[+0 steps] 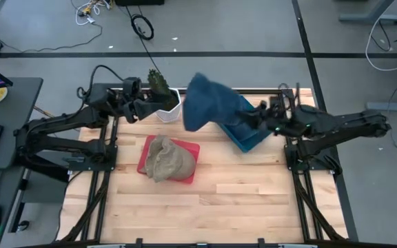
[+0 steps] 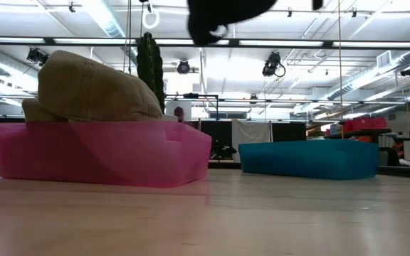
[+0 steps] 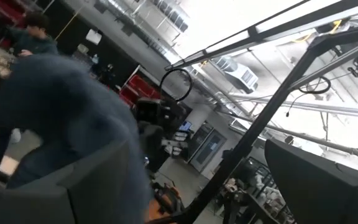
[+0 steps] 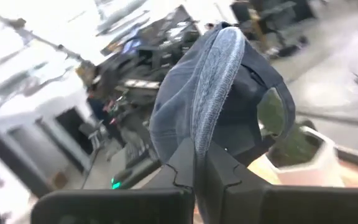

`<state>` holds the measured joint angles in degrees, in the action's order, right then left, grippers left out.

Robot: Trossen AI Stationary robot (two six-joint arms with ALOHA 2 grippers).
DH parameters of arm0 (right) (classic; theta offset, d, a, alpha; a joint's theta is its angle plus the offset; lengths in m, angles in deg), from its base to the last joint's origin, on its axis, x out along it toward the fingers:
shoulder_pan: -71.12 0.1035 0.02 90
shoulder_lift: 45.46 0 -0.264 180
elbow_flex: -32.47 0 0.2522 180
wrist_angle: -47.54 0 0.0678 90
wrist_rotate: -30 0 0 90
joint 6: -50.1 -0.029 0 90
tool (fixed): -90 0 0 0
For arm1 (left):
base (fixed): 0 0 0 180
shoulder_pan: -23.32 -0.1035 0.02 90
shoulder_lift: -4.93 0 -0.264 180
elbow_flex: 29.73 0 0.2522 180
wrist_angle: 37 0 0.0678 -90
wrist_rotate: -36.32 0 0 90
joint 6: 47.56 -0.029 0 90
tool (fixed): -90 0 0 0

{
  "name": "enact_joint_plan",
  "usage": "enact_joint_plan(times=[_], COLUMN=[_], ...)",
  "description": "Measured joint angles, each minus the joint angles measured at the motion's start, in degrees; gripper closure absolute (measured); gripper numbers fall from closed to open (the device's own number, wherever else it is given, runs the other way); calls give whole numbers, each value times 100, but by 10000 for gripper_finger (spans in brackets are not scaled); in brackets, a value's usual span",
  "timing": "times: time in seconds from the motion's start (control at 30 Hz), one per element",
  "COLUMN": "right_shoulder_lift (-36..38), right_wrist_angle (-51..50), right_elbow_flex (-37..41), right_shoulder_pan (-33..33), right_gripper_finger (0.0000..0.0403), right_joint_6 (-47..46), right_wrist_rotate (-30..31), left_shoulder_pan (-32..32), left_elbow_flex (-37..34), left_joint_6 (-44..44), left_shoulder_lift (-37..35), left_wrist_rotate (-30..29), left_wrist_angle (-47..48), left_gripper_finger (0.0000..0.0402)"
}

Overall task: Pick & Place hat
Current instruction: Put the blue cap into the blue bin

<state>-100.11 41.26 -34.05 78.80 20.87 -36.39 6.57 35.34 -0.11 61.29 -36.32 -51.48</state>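
Observation:
A blue denim hat (image 1: pixel 209 103) is held in the air over the table's far middle by my right gripper (image 1: pixel 252 118), which is shut on it. In the low view only its dark underside (image 2: pixel 223 14) shows at the top. A blue bin (image 1: pixel 250 138) sits on the table partly under the hat. A tan hat (image 1: pixel 167 158) lies crumpled in a red bin (image 1: pixel 193 155), and it bulges above the pink wall (image 2: pixel 105 153) in the low view. My left gripper (image 1: pixel 140 108) hovers open at the far left, beside a potted plant. My right gripper pinches a folded ridge at the hat's edge (image 4: pixel 205 134) between its two shut fingers (image 4: pixel 229 177). It comes roughly level from the table's right. The hat (image 4: pixel 210 87) is lifted clear and spreads out beyond the fingertips toward the table's left.
A cactus in a white pot (image 1: pixel 165 103) stands at the far edge between the left gripper and the blue hat; it also shows behind the red bin (image 2: pixel 150 67). The near half of the wooden table (image 1: pixel 212 207) is bare. A black frame borders the table.

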Motion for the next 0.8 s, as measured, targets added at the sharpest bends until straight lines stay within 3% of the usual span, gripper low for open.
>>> enact_joint_plan(times=[0.4, 0.63, 0.8], right_shoulder_lift=[1340, 1294, 1071], right_wrist_angle=[-2929, -4772, -5952], right_elbow_flex=[0, 0, 0], right_shoulder_pan=[118, 471, 587], right_gripper_finger=[395, 396, 396], right_joint_6=[-3015, -5746, -7645], right_wrist_rotate=[2271, 3377, 3590], left_shoulder_pan=[-204, -303, -309], left_elbow_flex=[0, -2, -2], left_joint_6=[-185, -231, -363], left_shoulder_lift=[-64, -64, -64], left_wrist_rotate=[-18, -20, -20], left_wrist_angle=[225, 323, 342], left_gripper_finger=[22, 22, 22])
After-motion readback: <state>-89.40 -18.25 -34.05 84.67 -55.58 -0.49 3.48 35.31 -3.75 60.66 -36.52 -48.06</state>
